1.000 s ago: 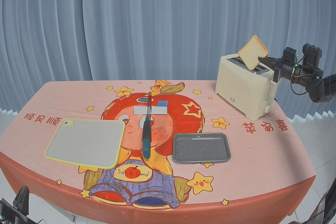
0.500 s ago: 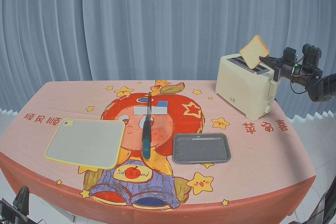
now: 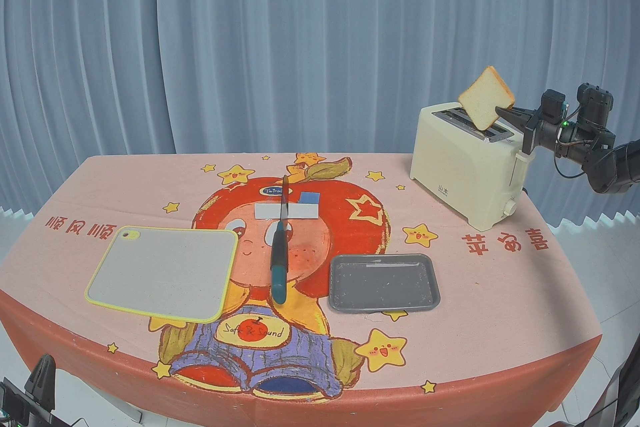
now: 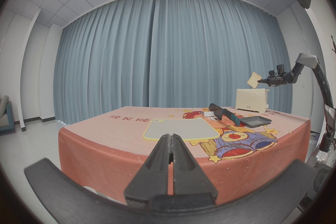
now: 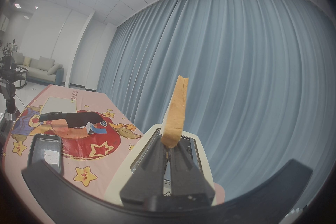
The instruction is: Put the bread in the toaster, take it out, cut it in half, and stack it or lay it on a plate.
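Note:
My right gripper (image 3: pixel 501 111) is shut on a slice of bread (image 3: pixel 486 97), pinching its lower corner just above the slots of the cream toaster (image 3: pixel 463 165) at the table's far right. In the right wrist view the bread (image 5: pixel 176 112) stands edge-on, tilted, over the toaster (image 5: pixel 154 156), held by the gripper (image 5: pixel 168 152). A knife (image 3: pixel 279 245) with a teal handle lies mid-table, a grey cutting board (image 3: pixel 164 271) to its left and a dark grey plate (image 3: pixel 383 281) to its right. My left gripper (image 4: pixel 171 156) is shut on nothing, low off the table's front left.
A small white and blue block (image 3: pixel 289 208) lies under the knife blade. The table is covered by a pink cartoon cloth (image 3: pixel 467 321). Blue curtains (image 3: pixel 300 28) hang close behind the table and toaster.
The right gripper has shifted the bread slightly to the right over the toaster. The left arm has not moved.

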{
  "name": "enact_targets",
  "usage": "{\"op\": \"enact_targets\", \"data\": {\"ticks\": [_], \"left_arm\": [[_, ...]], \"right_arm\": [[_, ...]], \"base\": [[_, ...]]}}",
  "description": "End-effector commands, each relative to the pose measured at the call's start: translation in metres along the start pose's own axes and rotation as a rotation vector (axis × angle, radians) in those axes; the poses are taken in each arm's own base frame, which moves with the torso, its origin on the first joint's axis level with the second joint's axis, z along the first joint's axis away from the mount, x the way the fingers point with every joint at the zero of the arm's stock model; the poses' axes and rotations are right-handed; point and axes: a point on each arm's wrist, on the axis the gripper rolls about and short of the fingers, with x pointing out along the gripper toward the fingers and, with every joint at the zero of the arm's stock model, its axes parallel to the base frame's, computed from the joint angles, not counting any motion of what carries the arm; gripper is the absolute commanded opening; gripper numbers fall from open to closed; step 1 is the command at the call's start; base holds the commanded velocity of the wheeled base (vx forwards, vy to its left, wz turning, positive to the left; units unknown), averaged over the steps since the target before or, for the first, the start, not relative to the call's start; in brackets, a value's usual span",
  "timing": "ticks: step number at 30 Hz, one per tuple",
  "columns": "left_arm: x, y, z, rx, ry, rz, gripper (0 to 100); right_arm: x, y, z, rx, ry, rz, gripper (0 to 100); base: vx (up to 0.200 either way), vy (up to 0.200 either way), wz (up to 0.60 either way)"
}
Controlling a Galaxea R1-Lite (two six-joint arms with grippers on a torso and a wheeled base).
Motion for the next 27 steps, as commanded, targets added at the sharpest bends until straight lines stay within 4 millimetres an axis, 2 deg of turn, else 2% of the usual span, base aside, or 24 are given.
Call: {"op": "enact_targets", "data": {"ticks": [1,27], "left_arm": [[0.0,0.0,-0.005,-0.001,0.001,0.0,0],[0.0,0.0,-0.005,-0.001,0.001,0.0,0]], "right_arm": [[0.0,0.0,-0.002,0.002,0.005,-0.001,0],[-0.002,0.005,-0.015,-0.004,0.039,0.01,0]], "base": [[0.0,0.0,0.0],[0.0,0.0,0.0]]}}
